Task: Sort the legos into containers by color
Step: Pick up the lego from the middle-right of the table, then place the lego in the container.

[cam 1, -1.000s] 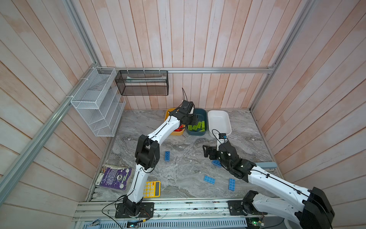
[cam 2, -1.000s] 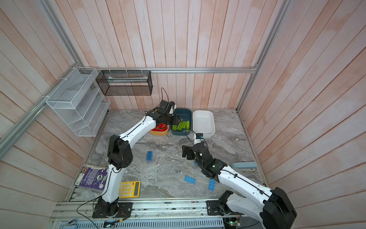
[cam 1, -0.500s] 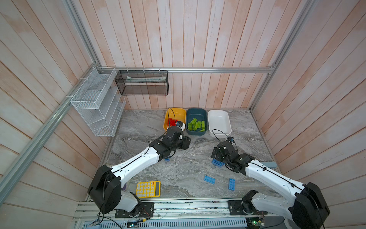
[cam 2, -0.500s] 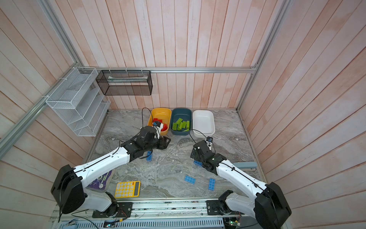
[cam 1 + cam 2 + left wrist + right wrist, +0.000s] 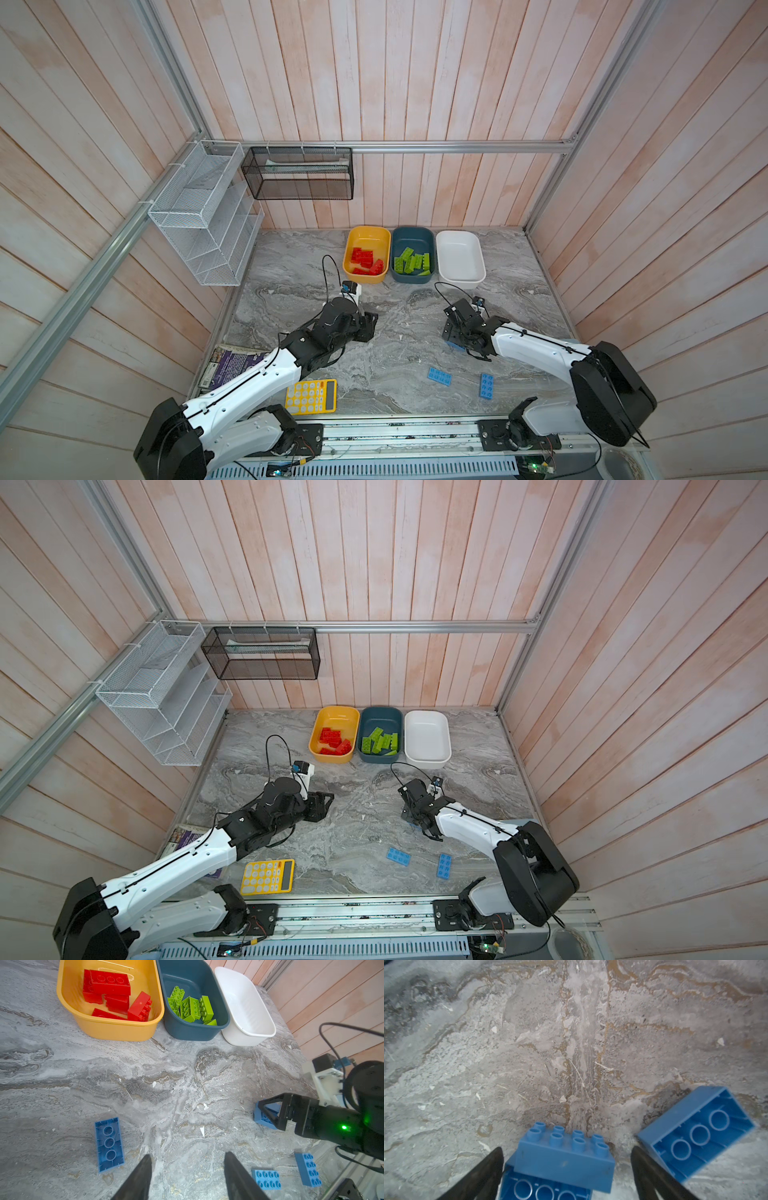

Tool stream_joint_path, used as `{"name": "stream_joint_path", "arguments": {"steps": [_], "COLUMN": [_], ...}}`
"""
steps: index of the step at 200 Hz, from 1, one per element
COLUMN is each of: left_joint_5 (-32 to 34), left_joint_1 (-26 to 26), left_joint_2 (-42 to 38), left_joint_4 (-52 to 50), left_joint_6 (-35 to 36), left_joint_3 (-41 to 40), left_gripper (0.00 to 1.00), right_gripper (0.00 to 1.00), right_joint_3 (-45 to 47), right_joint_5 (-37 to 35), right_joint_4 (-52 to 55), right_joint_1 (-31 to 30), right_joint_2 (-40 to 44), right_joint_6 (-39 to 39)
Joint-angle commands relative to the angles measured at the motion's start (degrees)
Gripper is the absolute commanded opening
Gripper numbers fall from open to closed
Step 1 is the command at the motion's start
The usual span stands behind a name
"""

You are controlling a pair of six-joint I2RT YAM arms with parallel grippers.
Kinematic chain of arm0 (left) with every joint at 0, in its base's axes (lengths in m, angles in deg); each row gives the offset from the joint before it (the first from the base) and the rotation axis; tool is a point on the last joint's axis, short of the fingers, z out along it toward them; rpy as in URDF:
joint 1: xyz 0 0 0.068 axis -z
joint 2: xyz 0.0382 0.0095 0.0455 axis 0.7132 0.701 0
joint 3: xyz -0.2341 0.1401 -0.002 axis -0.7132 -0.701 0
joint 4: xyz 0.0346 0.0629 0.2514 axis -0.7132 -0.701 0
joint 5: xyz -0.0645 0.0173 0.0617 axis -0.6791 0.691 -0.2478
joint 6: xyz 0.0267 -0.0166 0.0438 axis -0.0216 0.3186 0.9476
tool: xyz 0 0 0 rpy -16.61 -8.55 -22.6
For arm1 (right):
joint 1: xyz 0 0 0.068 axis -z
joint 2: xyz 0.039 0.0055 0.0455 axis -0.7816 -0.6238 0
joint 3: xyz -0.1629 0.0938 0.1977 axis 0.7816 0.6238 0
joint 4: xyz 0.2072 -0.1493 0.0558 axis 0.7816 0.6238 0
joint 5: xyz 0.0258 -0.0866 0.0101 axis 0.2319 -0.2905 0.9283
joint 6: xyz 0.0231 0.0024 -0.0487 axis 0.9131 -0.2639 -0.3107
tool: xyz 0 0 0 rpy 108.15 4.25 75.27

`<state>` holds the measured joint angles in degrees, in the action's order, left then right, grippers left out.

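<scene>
Red legos (image 5: 365, 262) lie in the yellow container (image 5: 352, 245). Green legos (image 5: 411, 264) lie in the teal container (image 5: 411, 237). The white container (image 5: 460, 276) holds nothing. My right gripper (image 5: 568, 1169) is open low over the table, straddling a blue lego (image 5: 564, 1157) that rests studs-up on an upturned blue one (image 5: 542, 1188); a third blue lego (image 5: 695, 1134) lies just beside. My left gripper (image 5: 188, 1167) hovers open with nothing between its fingers, next to an upturned blue lego (image 5: 109, 1145). Two more blue legos (image 5: 439, 376) (image 5: 486, 386) lie near the front.
A yellow calculator (image 5: 311, 397) and a purple booklet (image 5: 228, 365) lie at the front left. A white wire rack (image 5: 203, 220) and a black mesh basket (image 5: 299, 174) hang on the walls. My two grippers (image 5: 371, 328) (image 5: 451, 330) face each other across mid-table.
My left arm has pulled back from over the tubs to mid-table. My right gripper has come down around the stacked blue legos.
</scene>
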<state>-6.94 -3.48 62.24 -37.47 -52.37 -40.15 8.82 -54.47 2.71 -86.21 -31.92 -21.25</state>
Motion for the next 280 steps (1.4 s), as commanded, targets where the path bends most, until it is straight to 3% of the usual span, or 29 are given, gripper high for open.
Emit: {"name": "stream_joint_path", "arguments": {"steps": [1, 104, 193, 237, 280], "left_joint_5": [1.5, 1.9, 3.0, 4.7, 5.7], "left_joint_1": [0.2, 0.2, 0.2, 0.2, 0.2], "left_joint_2": [-0.3, 0.0, -1.5, -2.1, -2.5], "left_joint_4": [0.2, 0.1, -3.4, -7.9, -11.7], "left_joint_6": [0.1, 1.0, 0.9, -0.2, -0.8], "left_joint_3": [-1.7, -2.1, -1.9, -2.0, -2.6], "left_gripper": [0.58, 0.58, 0.58, 0.58, 0.58], "right_gripper": [0.90, 0.64, 0.61, 0.61, 0.62], "right_joint_3": [-1.6, -1.3, -12.6, -25.7, -37.6], "right_joint_5": [-0.7, 1.0, 2.3, 6.9, 9.2], "right_joint_4": [-0.7, -4.2, -1.2, -1.9, -5.2], "right_joint_1": [0.5, 0.8, 3.0, 9.3, 14.7], "right_joint_2": [-1.5, -3.6, 2.7, -4.7, -17.8], "right_joint_6": [0.8, -0.3, -12.2, -19.0, -22.7]}}
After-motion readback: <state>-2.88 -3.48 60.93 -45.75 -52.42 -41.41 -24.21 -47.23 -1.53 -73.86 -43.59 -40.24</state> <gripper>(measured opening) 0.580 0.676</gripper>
